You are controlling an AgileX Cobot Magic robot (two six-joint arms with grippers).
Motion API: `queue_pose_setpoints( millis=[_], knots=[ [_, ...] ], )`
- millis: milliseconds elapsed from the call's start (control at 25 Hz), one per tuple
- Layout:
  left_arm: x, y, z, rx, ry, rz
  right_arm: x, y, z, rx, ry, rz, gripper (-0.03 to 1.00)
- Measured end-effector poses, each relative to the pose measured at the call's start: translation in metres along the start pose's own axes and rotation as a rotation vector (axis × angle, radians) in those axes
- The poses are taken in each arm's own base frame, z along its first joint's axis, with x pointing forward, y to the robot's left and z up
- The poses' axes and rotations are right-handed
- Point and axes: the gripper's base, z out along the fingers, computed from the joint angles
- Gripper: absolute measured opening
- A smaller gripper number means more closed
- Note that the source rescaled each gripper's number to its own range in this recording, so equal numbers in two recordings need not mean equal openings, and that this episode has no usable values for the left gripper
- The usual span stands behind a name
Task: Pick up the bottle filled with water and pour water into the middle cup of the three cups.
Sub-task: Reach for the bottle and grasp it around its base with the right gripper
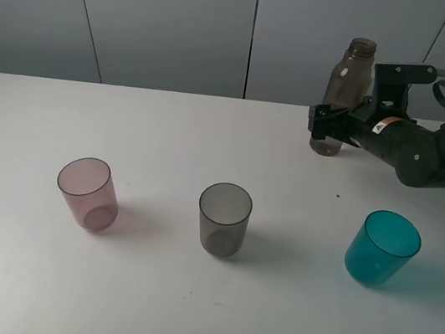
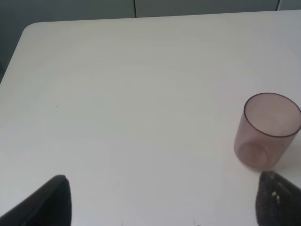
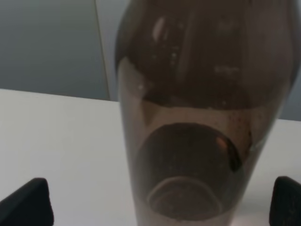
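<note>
The smoky brown-grey bottle (image 1: 345, 85) stands upright, without a cap, on the white table (image 1: 211, 131) at the back right, partly filled with water. My right gripper (image 1: 330, 126) is at its lower body. In the right wrist view the bottle (image 3: 197, 94) fills the frame between the fingertips (image 3: 28, 202), which stand wide apart with gaps on both sides, so the right gripper (image 3: 162, 205) is open. Three cups stand in a row at the front: pink (image 1: 87, 192), the smoky grey middle cup (image 1: 223, 219), and teal (image 1: 382, 247). My left gripper (image 2: 164, 202) is open and empty, near the pink cup (image 2: 267, 130).
The grey wall panels (image 1: 187, 17) rise behind the table's far edge. The left arm does not show in the exterior high view. The right arm (image 1: 437, 146) reaches in from the right edge behind the teal cup.
</note>
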Motion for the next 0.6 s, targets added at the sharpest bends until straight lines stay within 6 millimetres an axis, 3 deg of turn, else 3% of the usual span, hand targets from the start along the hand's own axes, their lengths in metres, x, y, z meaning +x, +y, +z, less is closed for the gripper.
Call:
queue_pose_setpoints(
  millis=[600],
  knots=[
    [0.0, 0.0, 0.0, 0.0, 0.0, 0.0, 0.0069, -0.0029, 0.004, 0.03, -0.003, 0.031, 1.0]
  ],
)
